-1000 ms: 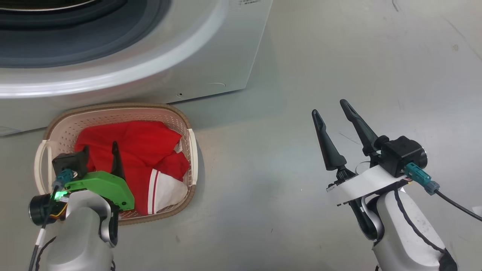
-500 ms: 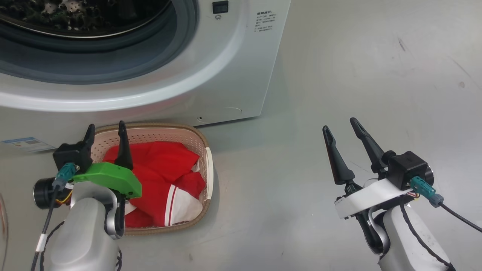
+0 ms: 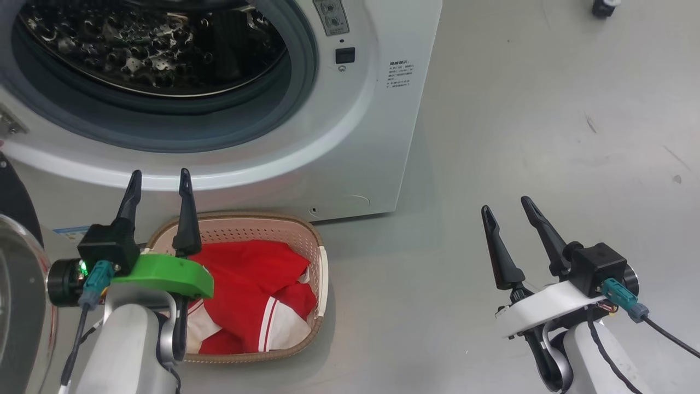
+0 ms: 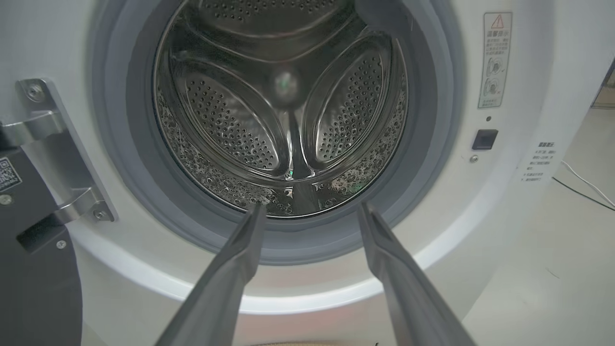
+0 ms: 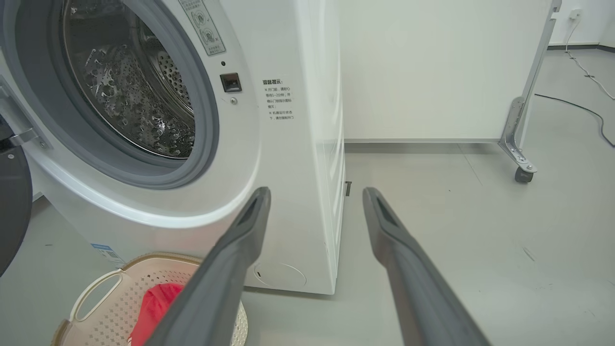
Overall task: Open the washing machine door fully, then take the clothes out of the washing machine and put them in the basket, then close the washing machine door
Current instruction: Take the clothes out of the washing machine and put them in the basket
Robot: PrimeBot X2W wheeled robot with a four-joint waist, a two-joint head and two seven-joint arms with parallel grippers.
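The washing machine (image 3: 355, 137) stands open, and its steel drum (image 4: 283, 120) holds no clothes that I can see. The washing machine door (image 3: 13, 202) is swung out at the far left. In front of the machine, the cream basket (image 3: 246, 220) sits on the floor with the red and white clothes (image 3: 246, 273) in it. My left gripper (image 3: 159, 175) is open and empty above the basket's far left rim, fingers pointing at the machine's front. My right gripper (image 3: 506, 207) is open and empty over bare floor to the right.
The door's steel hinge (image 4: 48, 144) is bolted at the left of the opening. In the right wrist view, a white panel on a caster (image 5: 523, 168) stands behind and to the right of the machine, with a cable on the floor (image 5: 576, 108) beyond it.
The head camera has tilted up, showing more of the drum. My left gripper has risen out of the basket, off the clothes, to above its far rim. The right gripper has risen slightly.
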